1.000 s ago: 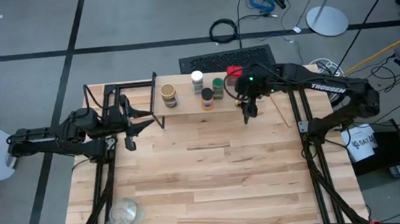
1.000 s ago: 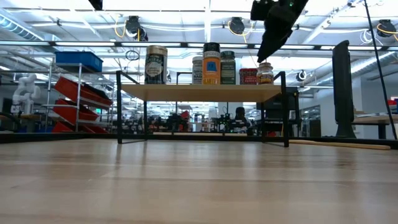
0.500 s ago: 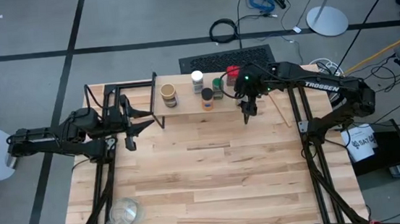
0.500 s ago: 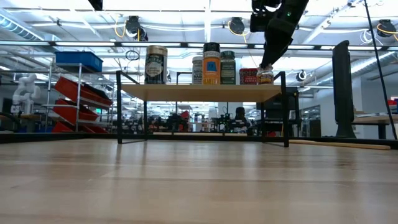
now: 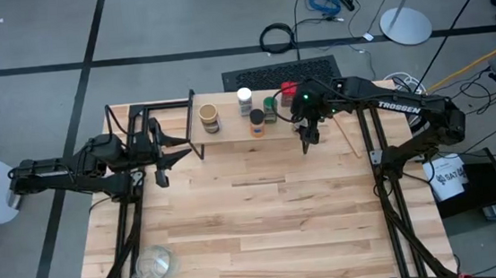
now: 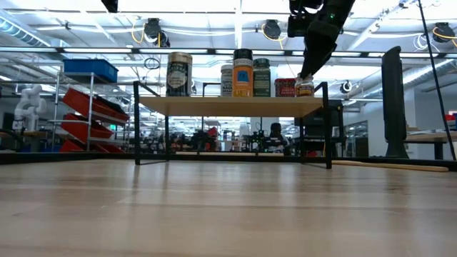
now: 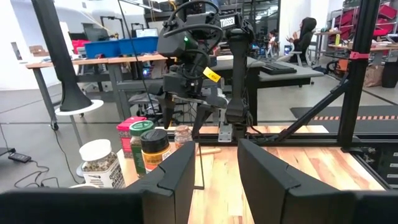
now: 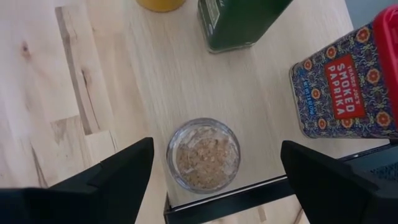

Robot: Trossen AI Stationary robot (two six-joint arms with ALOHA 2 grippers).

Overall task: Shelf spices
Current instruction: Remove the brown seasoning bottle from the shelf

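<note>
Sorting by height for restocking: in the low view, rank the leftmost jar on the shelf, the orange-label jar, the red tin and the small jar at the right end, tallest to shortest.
1. Leftmost jar
2. Orange-label jar, close behind; its distance from the camera may differ, so this is unsure
3. Red tin and small jar look alike in height

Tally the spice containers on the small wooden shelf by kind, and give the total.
Round spice jars: 5
Red square paprika tin: 1
Total: 6
</note>
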